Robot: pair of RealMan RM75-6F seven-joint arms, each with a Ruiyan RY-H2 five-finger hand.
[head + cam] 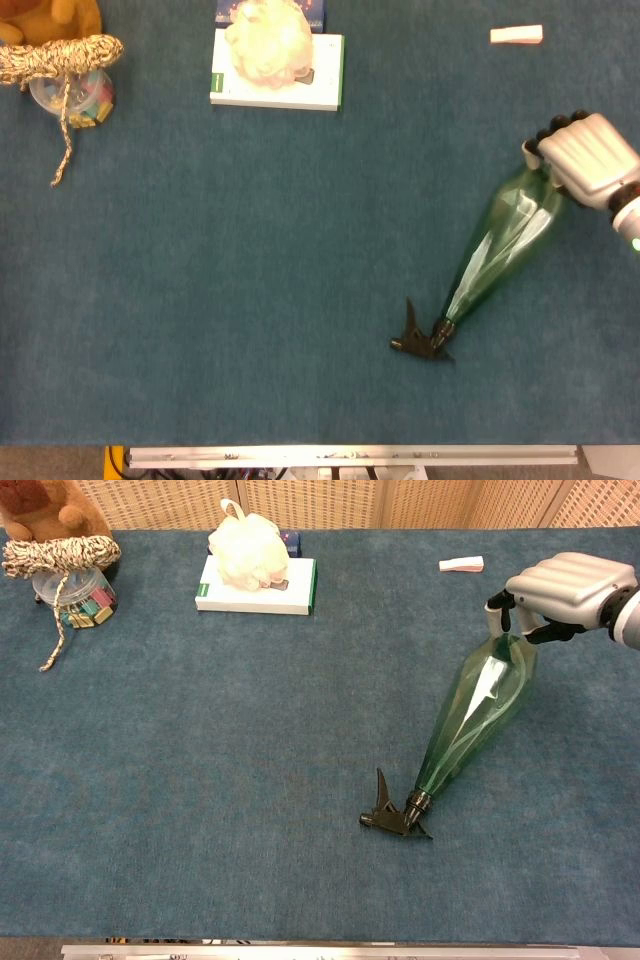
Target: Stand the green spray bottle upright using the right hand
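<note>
The green spray bottle (500, 245) (475, 715) lies slanted on the blue table. Its black trigger head (420, 338) (392, 815) rests on the cloth at the lower left, and its wide base points up and to the right. My right hand (588, 158) (570, 585) is at the right edge of both views. It grips that wide base from above with its fingers curled over it. In the chest view the base end looks raised off the table. My left hand is in neither view.
A white book (300, 90) with a cream bath puff (268, 40) on it lies at the back. At the far left a jar (72, 98) sits under a rope coil (60, 55). A small white block (516, 35) lies at the back right.
</note>
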